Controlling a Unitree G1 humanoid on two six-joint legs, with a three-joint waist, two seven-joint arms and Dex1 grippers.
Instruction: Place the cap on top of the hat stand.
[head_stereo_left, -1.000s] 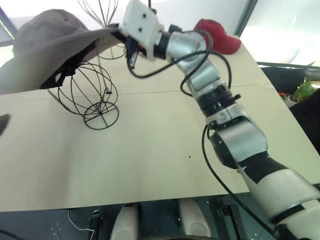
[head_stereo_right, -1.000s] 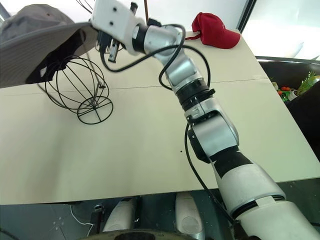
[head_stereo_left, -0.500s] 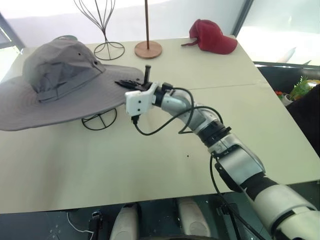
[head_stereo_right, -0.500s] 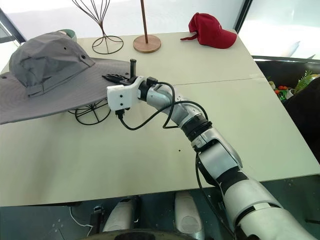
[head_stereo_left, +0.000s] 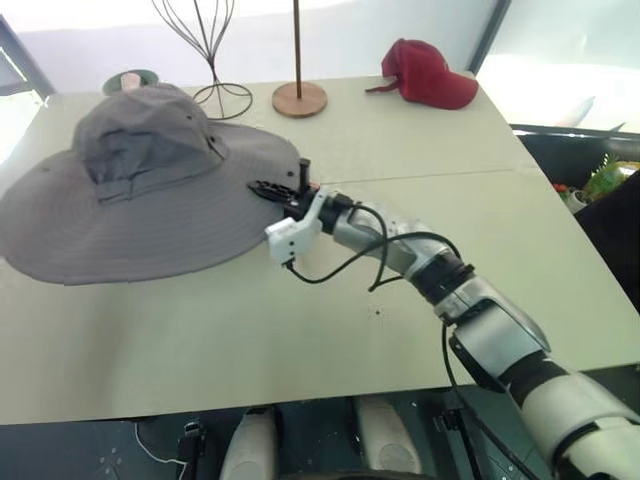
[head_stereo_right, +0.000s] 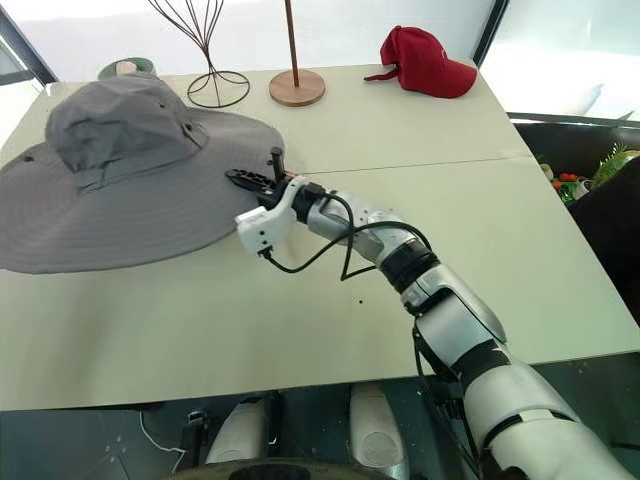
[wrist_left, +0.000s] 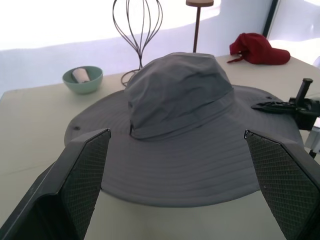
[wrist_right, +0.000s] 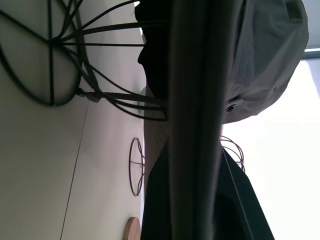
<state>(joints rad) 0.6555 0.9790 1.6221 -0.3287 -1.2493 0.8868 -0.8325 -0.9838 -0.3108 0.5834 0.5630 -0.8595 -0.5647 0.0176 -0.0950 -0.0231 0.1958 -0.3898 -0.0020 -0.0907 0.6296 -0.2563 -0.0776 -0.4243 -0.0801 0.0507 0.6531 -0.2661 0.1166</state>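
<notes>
Your right gripper (head_stereo_right: 262, 181) has swung down, still clamped on the cap's (head_stereo_left: 140, 190) brim; cap now covers the stand (wrist_right: 60, 65) on the beige table (head_stereo_left: 300, 330). Left gripper (wrist_left: 175, 200) gapes empty.

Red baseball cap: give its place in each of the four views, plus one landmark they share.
Left eye view: red baseball cap at the table's far right corner.
Right eye view: same far corner.
Left wrist view: far right, beyond the grey hat.
Right wrist view: not in it.
Shared landmark: the grey hat.
</notes>
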